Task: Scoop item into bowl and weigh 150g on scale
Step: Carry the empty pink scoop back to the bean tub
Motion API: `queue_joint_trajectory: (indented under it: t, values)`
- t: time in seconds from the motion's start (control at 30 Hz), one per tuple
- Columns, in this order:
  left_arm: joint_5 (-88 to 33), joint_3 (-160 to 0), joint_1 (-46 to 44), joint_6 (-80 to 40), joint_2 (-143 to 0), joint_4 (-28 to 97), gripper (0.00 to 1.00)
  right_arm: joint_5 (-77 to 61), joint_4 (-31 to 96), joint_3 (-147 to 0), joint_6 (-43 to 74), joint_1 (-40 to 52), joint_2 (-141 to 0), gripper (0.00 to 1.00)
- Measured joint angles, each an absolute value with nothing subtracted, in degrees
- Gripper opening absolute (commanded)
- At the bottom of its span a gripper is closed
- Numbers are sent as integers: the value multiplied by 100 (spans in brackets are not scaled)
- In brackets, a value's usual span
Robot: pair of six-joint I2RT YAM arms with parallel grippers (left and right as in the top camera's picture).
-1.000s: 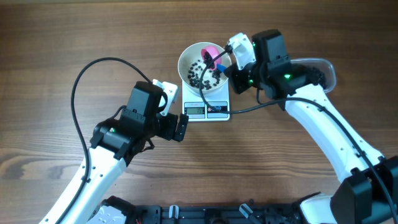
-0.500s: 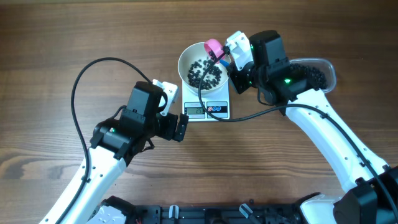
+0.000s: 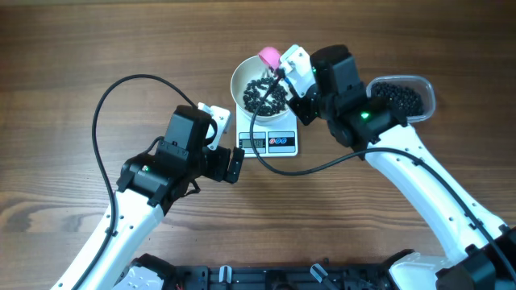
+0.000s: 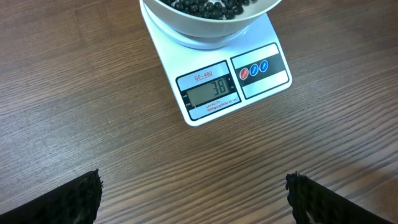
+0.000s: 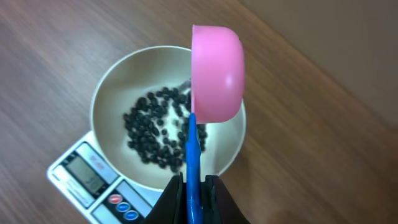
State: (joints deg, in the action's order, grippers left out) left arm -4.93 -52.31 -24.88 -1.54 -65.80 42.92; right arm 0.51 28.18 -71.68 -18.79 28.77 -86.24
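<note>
Beans (image 5: 155,134) part-fill the bowl (image 5: 111,93) on the scale (image 4: 264,81), its display (image 4: 210,94) reading 38, well short of target, I judge. My right pincer (image 5: 193,186) pinches the pink scoop (image 5: 214,71) above the bowl; left pincer (image 4: 196,199) spread, empty. More scoops needed from the tub (image 3: 401,97).

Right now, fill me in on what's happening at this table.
The right gripper is shut on the handle of a pink scoop, tipped over the white bowl on the scale. Black beads lie in the bowl, and the display reads 38, well short of the target. The left gripper hangs open before the scale, holding nothing. More beads wait in a clear tub.
</note>
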Motion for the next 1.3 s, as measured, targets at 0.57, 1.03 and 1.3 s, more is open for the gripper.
queue_joint_trajectory:
  t: [0.57,1.03,1.3]
  values:
    - [-493,-5231,-2488,-154,-6580,4292,100,504,2790,-7168,-1094,3203,-8619,4]
    - [-493,-5231,-2488,-154,-6580,4303,100,-1500,3304,-7170,-97,805,-7655,4]
    - [-493,-5231,-2488,-154,-6580,4300,100,-1752,4338,-7170,-102,-1297,-7618,4]
